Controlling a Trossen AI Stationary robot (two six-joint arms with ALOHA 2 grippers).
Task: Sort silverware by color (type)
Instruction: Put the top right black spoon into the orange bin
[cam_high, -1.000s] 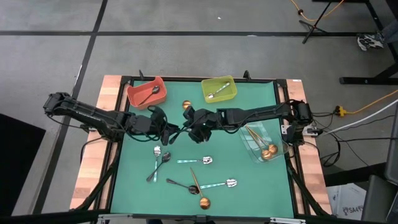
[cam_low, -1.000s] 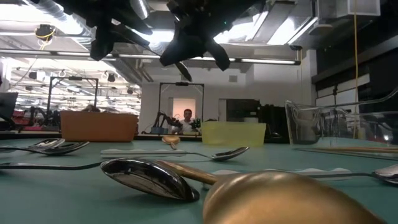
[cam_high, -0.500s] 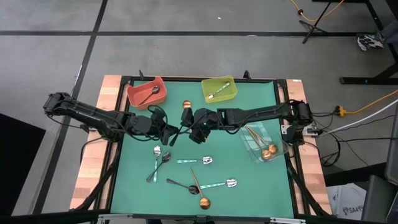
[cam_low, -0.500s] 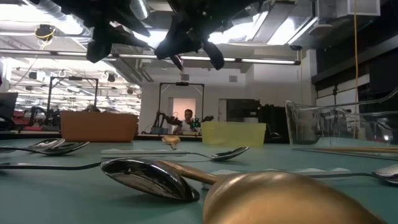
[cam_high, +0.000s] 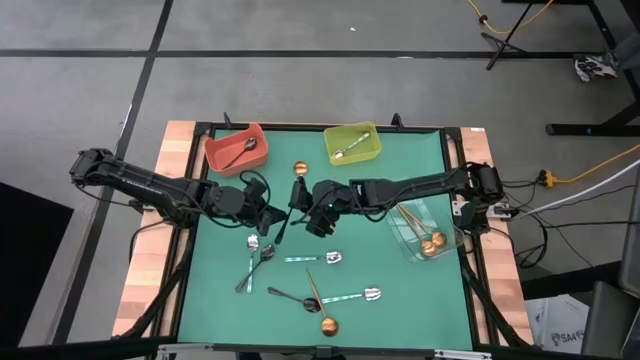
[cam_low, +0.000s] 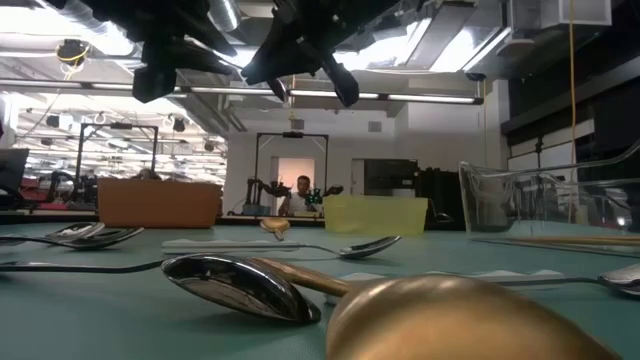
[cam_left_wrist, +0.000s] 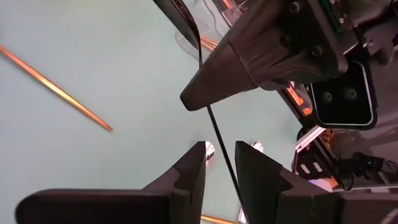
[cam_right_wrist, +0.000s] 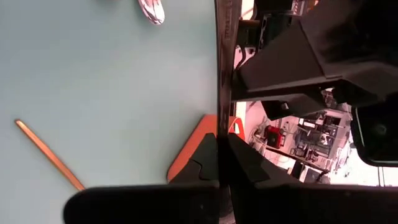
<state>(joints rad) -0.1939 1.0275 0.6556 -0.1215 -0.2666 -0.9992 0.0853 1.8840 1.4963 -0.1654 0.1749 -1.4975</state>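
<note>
No legible writing seen. Green worktop (cam_high: 400, 290) carried a clear bin (cam_high: 412, 215) with copper-gold spoons (cam_high: 430, 243), a red bin (cam_high: 222, 158) with one dark spoon (cam_high: 238, 155), and a yellow-green bin (cam_high: 364, 137) with one silver spoon (cam_high: 347, 150). Mid-worktop, the right tool (cam_high: 297, 197) was clamped on a black spoon (cam_high: 285, 222); the left tool (cam_high: 273, 217) sat slightly parted around its handle.

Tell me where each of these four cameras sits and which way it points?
High view: overhead, straight down on the green table; both arms show.
Low view: at tabletop height, level across a copper-gold spoon into the room; arms overhead.
Left wrist view: past the left gripper, whose fingers stand apart around the black spoon.
Right wrist view: past the right gripper, shut on the black spoon.
Shared: both wrist views show that spoon and the opposite arm.
</note>
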